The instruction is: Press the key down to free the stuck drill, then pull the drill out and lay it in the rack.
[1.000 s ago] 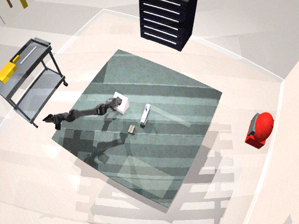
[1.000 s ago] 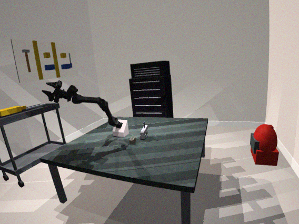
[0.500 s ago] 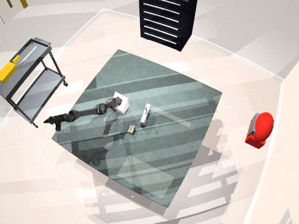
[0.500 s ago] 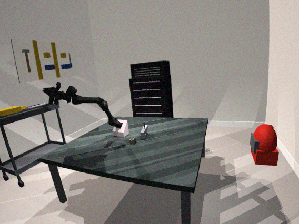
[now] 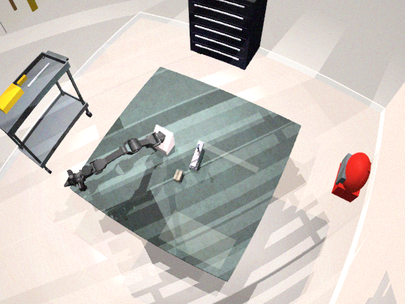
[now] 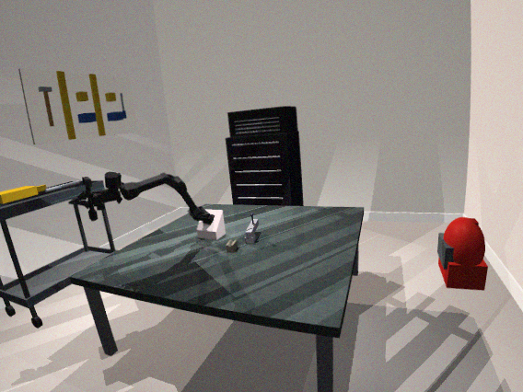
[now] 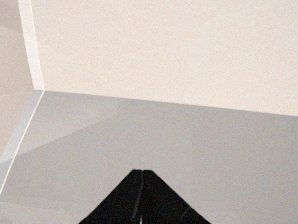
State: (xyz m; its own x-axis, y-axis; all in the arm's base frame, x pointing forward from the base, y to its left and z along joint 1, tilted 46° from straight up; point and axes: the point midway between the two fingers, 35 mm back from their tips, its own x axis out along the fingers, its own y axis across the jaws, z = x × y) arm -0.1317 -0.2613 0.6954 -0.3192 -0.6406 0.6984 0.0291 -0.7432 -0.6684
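Note:
A long pale block [image 5: 195, 160] [image 6: 250, 236] stands on the table [image 5: 228, 200] [image 6: 285, 285], with a thin dark upright piece [image 5: 198, 147] [image 6: 252, 218] at its far end. A small tan notched block [image 5: 178, 175] [image 6: 231, 246] sits just to its near left. I cannot tell the drill, key and rack apart at this size. My gripper [image 5: 66, 184] [image 6: 73, 201] [image 7: 142, 171] is shut and empty, its fingertips together in the wrist view. It is far left of both blocks, raised above the table's left corner. The wrist view shows only walls and a strip of floor behind the fingers.
The arm's base is at a white wedge-shaped block [image 5: 168, 145] [image 6: 212, 233], left of the long block. A grey cart [image 5: 46, 123] [image 6: 60, 271] stands left of the table. A black drawer cabinet [image 5: 254, 39] [image 6: 292, 170] stands behind, and a red machine [image 5: 358, 173] [image 6: 465, 244] at the right.

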